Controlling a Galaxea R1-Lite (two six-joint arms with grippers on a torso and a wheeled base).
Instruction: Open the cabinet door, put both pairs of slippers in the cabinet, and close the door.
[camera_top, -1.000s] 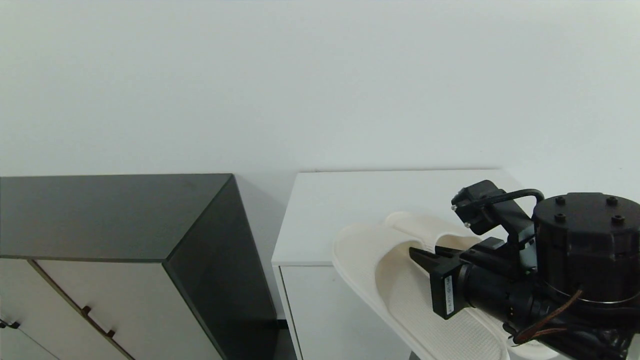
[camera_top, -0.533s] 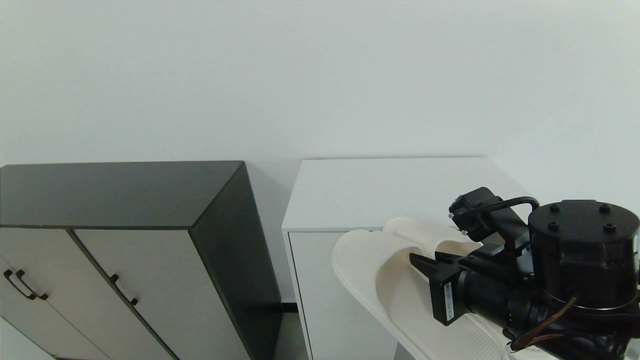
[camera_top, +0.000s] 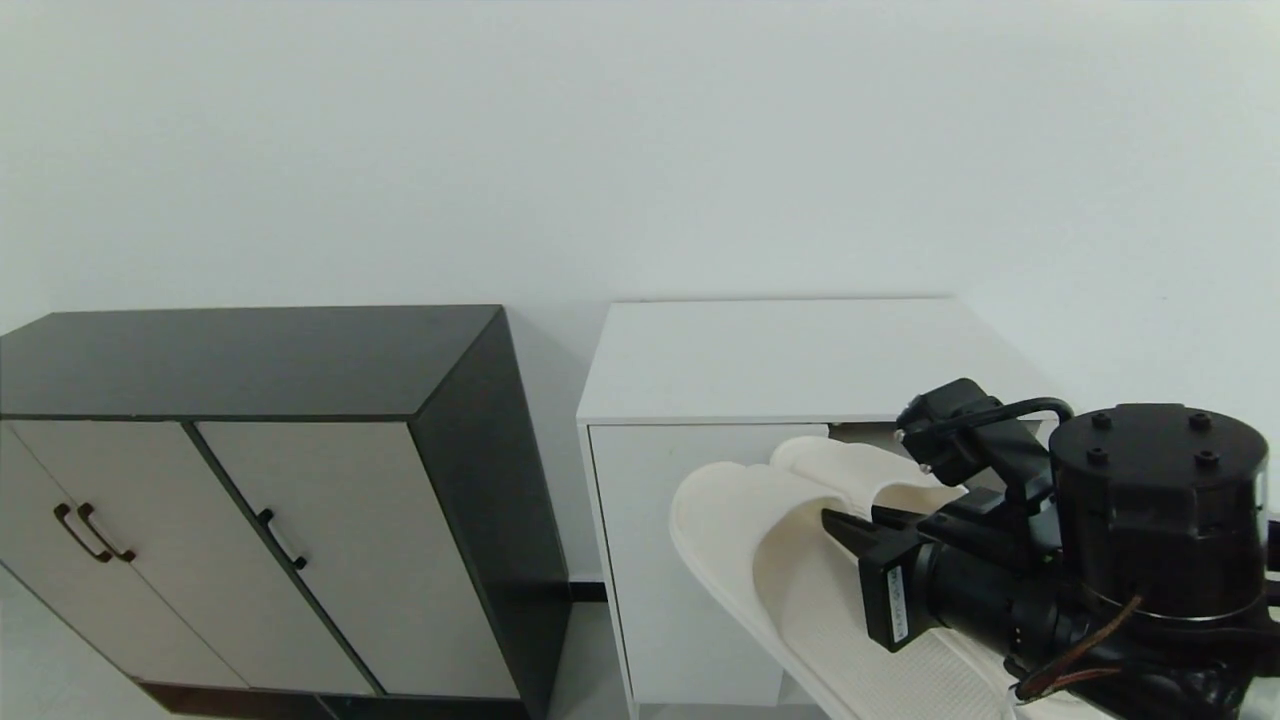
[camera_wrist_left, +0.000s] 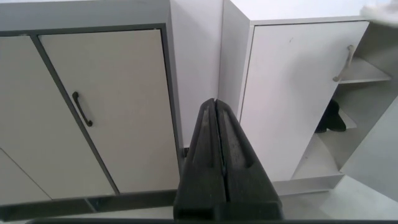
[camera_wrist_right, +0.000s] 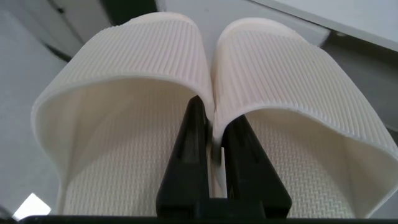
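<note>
The right pincer (camera_top: 840, 515) is clamped on the touching strap edges of the cream slippers (camera_top: 730, 530) (the pair side by side, toes away from it), aloft just before the white cabinet (camera_top: 700, 360). The left pincer (camera_wrist_left: 215, 102) is pressed together, facing the gap between that cabinet and the dark cabinet (camera_wrist_left: 99, 93).

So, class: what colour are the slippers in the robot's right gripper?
The slippers are cream; clearest in the right wrist view.
</note>
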